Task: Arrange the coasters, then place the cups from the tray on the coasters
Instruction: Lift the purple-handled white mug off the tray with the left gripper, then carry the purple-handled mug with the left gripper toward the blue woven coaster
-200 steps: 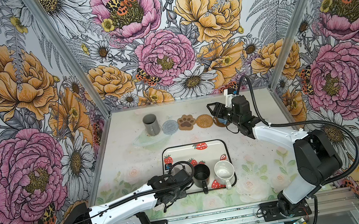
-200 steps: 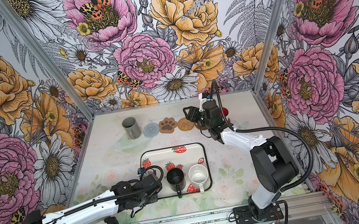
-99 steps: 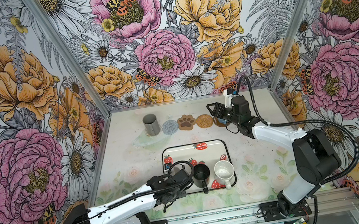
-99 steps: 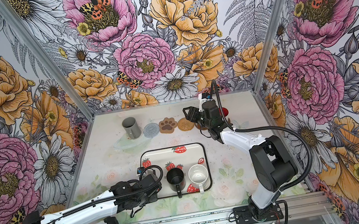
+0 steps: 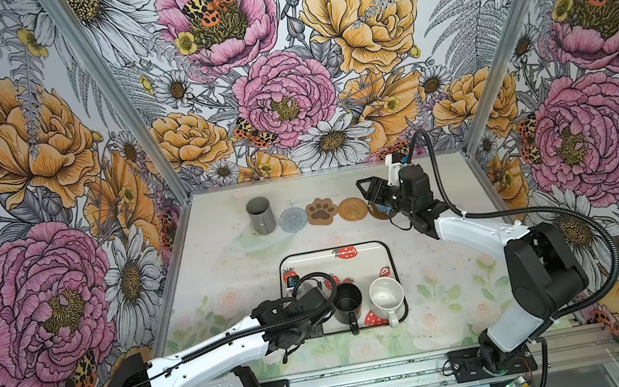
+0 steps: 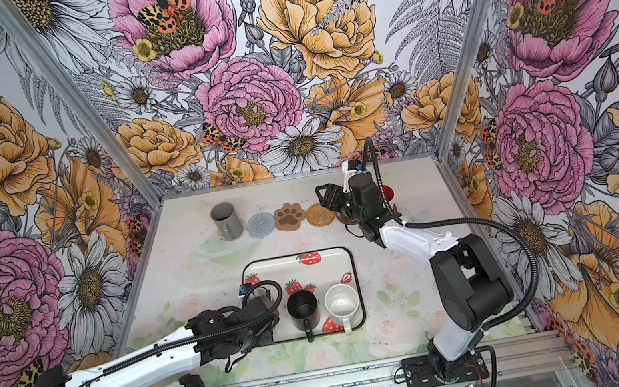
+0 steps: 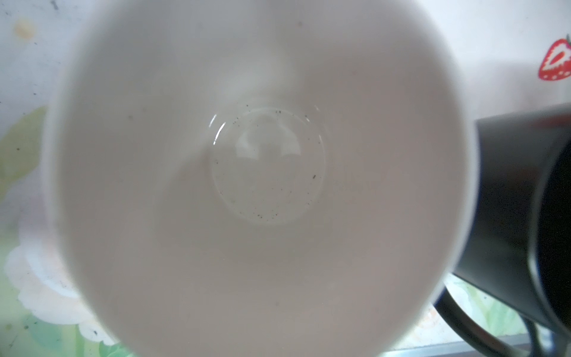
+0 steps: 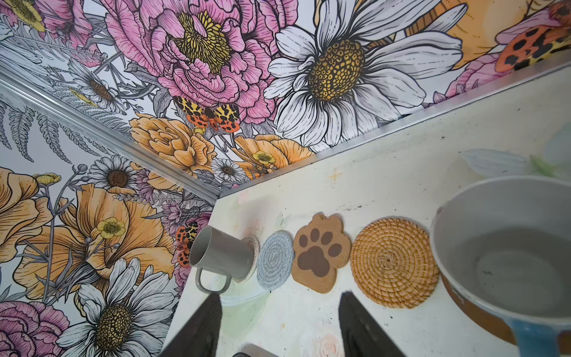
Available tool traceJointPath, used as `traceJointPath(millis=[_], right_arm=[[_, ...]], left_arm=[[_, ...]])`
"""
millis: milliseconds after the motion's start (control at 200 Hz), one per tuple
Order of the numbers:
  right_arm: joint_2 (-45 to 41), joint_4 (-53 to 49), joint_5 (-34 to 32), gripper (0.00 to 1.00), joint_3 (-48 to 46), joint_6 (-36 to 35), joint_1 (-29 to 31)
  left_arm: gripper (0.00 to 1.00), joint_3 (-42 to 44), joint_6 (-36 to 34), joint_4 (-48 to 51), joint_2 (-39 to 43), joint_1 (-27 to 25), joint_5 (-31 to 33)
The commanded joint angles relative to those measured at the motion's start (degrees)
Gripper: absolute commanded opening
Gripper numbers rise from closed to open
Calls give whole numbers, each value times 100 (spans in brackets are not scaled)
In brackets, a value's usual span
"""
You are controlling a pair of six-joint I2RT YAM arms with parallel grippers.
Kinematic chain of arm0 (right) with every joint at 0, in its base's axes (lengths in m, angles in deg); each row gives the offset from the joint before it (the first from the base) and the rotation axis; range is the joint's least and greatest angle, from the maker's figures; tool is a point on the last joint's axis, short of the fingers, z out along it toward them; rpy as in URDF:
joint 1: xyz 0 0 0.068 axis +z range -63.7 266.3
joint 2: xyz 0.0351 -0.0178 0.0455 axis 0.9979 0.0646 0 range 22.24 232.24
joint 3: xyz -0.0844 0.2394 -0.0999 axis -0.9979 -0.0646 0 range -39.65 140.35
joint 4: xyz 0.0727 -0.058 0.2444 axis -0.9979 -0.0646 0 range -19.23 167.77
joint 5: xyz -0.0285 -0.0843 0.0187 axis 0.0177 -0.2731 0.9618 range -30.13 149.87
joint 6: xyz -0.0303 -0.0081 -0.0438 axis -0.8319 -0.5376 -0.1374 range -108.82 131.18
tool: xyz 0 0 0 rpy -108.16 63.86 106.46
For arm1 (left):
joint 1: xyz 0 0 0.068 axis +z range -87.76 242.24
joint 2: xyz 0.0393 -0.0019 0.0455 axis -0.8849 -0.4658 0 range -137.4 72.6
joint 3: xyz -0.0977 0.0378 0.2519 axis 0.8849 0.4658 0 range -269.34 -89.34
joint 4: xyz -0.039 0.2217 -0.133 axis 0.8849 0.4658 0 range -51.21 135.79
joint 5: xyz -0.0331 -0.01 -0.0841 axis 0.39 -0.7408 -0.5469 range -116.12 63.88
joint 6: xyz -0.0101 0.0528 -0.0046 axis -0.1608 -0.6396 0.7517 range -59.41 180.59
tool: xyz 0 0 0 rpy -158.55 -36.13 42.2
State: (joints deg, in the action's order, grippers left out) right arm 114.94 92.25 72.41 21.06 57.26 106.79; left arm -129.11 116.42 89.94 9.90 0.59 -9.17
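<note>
While my right pincer (image 8: 281, 298) gapes empty, my left pincer (image 5: 309, 302), grip I cannot tell, must lift the lavender cup (image 7: 262, 170) off the tray (image 5: 369, 265).

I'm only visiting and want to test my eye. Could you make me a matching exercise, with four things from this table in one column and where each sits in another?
Things
1. tall grey mug
2. black mug
3. paw coaster
4. light blue mug

Places
A. on the tray
B. on the dark brown coaster
C. bare, between the grey-white coaster and the rattan coaster
D. standing at the row's left end

Pairs: 1-D, 2-A, 3-C, 4-B
</note>
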Motion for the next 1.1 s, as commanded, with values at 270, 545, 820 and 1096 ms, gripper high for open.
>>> traceJointPath(millis=[270, 545, 820, 1096], right_arm=[[-48, 20, 136, 63, 108, 33, -80], [-130, 28, 171, 63, 53, 8, -104], [-150, 33, 210, 63, -6, 10, -203], [-75, 55, 335, 63, -12, 41, -294]], left_arm=[[0, -740, -832, 81, -80, 584, 379], [0, -1295, -1496, 68, -449, 1193, 630], [0, -1789, -1980, -32, -1034, 1624, 669], [0, -2409, -2664, -524, -1696, 2062, 415]])
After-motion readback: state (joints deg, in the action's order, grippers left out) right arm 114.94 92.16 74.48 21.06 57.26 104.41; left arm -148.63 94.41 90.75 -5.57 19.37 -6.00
